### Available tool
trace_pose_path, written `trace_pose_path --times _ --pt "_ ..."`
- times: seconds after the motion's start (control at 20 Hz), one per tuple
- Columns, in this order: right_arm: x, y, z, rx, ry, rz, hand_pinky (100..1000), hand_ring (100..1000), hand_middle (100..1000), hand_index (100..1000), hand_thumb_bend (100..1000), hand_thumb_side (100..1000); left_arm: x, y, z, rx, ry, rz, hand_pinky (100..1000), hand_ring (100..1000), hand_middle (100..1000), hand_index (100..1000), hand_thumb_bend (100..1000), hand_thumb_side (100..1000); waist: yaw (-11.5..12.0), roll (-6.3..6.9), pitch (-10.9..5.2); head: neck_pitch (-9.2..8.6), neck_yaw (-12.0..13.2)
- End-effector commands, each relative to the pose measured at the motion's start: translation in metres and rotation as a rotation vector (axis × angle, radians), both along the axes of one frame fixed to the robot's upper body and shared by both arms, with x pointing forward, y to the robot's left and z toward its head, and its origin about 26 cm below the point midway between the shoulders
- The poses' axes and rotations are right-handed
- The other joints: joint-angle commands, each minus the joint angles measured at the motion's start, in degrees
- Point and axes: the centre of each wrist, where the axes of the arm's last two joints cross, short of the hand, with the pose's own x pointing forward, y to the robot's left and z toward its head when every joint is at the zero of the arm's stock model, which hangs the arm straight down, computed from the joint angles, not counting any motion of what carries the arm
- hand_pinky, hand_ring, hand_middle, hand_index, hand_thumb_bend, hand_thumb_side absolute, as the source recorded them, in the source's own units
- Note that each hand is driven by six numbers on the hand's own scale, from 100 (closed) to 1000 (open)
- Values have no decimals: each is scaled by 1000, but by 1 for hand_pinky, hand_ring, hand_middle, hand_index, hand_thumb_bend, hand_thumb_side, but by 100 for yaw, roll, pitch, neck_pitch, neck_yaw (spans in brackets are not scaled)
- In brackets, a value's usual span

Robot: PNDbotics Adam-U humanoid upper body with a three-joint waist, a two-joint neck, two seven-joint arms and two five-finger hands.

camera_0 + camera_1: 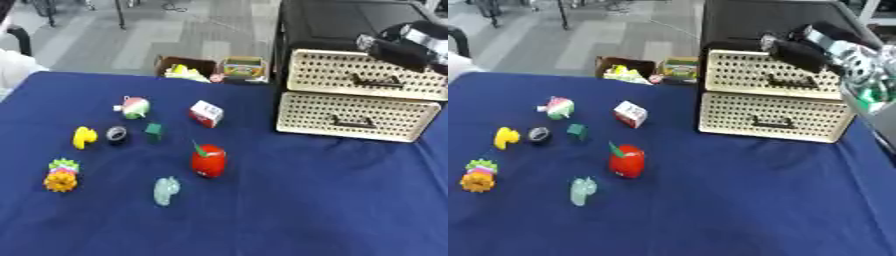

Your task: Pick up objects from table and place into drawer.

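Observation:
Several small toys lie on the left half of the blue table [332, 200]: a red tomato-like toy [208, 161], a pale green figure [165, 190], a yellow duck [83, 137], a black ring [116, 133], a small green cube [154, 131], a red and white box [206, 113], a round pink and green toy [133, 107] and an orange, pink and green stack [61, 176]. A cream perforated drawer unit [354, 115] with two drawers stands at the back right. My right hand [794, 50] hangs blurred before the top drawer's [772, 75] upper edge, holding nothing that I can see.
Two open cartons [186, 67] [244, 68] with coloured contents stand at the table's far edge, left of the drawer unit. The black top of the unit is bare. Grey floor lies beyond the table.

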Motion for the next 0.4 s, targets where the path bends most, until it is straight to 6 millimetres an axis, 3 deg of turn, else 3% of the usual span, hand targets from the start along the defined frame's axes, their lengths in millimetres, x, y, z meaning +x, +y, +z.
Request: trace_pose_path --times 0.05,0.2,0.4 --pt "-22 -7 24 -21 -129 -17 785 802 801 790 100 1000 -5 5 8 4 -33 12 573 633 595 790 100 687 -8 16 -147 38 64" --pt "-42 -10 32 -22 -213 -12 764 790 790 785 100 1000 -5 6 7 2 -32 15 572 633 595 790 100 686 -10 28 -176 57 118" --pt "-82 -13 44 6 -370 -3 740 775 771 772 100 1000 -5 9 5 -3 -30 24 571 631 594 790 100 686 -33 44 -194 127 209"
